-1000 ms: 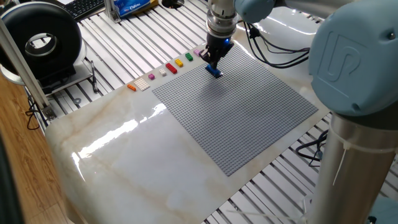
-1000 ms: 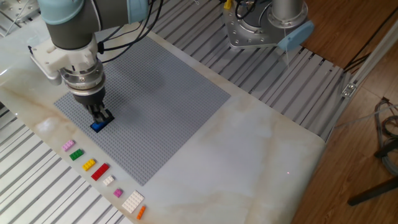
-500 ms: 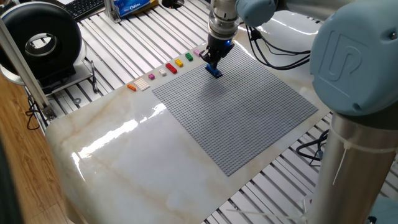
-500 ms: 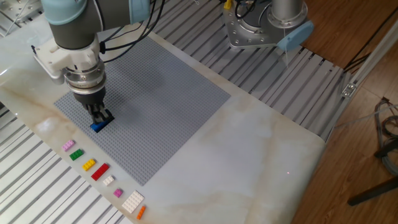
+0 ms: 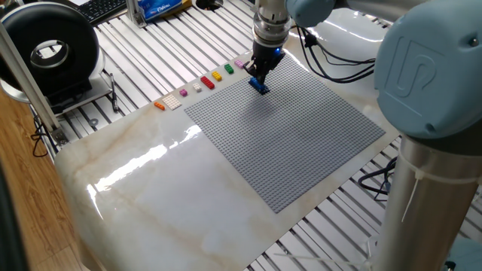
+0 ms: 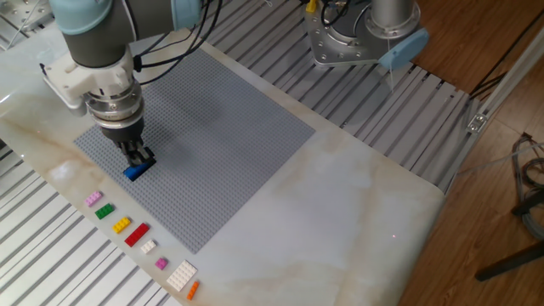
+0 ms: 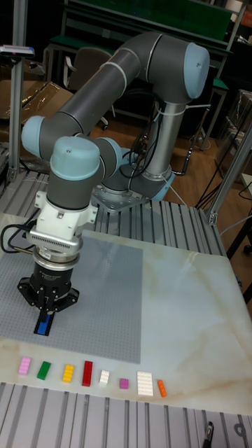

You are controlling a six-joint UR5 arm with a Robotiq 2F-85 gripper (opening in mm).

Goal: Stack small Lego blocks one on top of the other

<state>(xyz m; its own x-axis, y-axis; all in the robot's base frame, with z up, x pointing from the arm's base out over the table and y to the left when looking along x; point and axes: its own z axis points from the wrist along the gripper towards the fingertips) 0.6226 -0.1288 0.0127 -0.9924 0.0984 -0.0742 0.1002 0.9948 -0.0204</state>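
My gripper [image 6: 137, 158] points straight down over the near-left corner of the grey baseplate [image 6: 221, 127]. Its fingers are shut on top of a small blue Lego block [image 6: 134, 172], which sits at plate level. The same block [image 5: 260, 87] shows under the gripper [image 5: 258, 78] in all three fixed views. In the tall fixed view the blue block [image 7: 45, 326] has a dark outline around it below the gripper [image 7: 47, 315]. I cannot tell whether that outline is the black block. A tiny pink-purple block [image 6: 161, 263] lies in the row beside the plate.
A row of loose bricks lines the marble beside the baseplate: pink [image 6: 93, 198], green [image 6: 104, 211], yellow [image 6: 121, 224], red [image 6: 137, 235], white [image 6: 148, 246], a white plate [image 6: 181, 275] and orange [image 6: 192, 290]. The arm's base [image 6: 357, 34] stands behind the table.
Almost nothing: the arm wavers by a few pixels while the blue block stays in the same spot under the fingers.
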